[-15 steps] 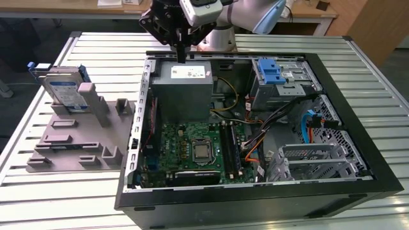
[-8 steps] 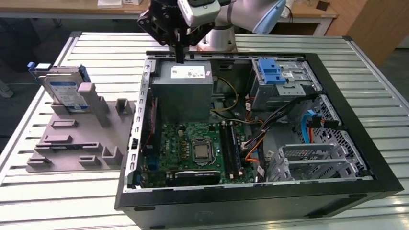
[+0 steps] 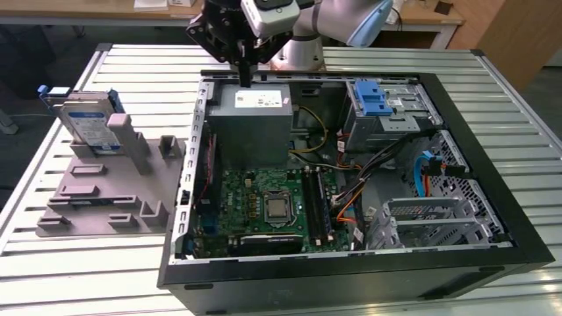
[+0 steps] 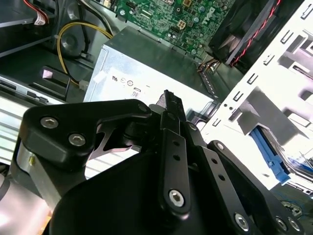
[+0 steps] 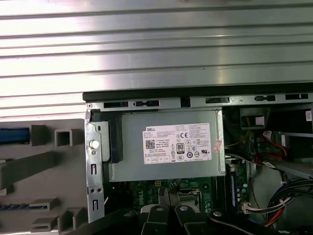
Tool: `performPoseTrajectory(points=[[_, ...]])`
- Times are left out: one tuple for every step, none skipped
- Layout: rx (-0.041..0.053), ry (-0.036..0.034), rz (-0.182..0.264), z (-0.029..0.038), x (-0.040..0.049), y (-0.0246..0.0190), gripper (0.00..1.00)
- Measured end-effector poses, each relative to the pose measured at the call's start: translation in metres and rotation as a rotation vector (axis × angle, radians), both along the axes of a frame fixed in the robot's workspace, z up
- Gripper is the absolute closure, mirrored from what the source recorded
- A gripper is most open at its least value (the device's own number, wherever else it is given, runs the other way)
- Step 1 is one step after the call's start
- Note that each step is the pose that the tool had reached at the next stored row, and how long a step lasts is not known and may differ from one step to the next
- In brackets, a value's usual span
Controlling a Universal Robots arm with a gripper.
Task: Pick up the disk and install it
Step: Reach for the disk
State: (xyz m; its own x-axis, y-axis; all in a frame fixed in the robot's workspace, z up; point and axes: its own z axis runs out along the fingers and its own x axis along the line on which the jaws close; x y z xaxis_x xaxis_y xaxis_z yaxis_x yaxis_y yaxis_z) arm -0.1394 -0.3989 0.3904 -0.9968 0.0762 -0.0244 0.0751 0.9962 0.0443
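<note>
The disk (image 3: 91, 126) is standing on edge in a grey holder (image 3: 105, 191) at the exterior view's left, on the slatted table (image 3: 395, 56). It is well apart from the gripper (image 3: 244, 80), which is hanging over the grey metal box (image 3: 250, 125) inside the open computer case (image 3: 351, 286).

In the second wrist view, the gripper (image 4: 172, 105) is showing its fingers pressed together, holding nothing, above that box (image 4: 146, 68).

In the first wrist view, the gripper (image 5: 167, 195) is sitting over the box (image 5: 166, 142).
</note>
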Motion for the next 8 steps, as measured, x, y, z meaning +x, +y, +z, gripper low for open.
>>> performPoseTrajectory(points=[[-0.0001,0.0000,0.000,-0.0001,-0.0004,0.0000,0.89],[0.0000,0.0000,0.000,-0.0002,-0.0007,0.0000,0.89],[0.0000,0.0000,0.000,-0.0003,-0.0010,0.0000,0.89],[-0.0001,0.0001,0.000,-0.0004,-0.0012,0.0000,0.89],[-0.0001,0.0001,0.000,-0.0005,-0.0014,0.0000,0.89],[-0.0001,0.0001,0.000,-0.0005,-0.0016,0.0000,0.89],[-0.0001,0.0001,0.000,-0.0006,-0.0017,0.0000,0.89],[0.0000,0.0000,0.000,-0.0008,-0.0018,0.0000,0.89]])
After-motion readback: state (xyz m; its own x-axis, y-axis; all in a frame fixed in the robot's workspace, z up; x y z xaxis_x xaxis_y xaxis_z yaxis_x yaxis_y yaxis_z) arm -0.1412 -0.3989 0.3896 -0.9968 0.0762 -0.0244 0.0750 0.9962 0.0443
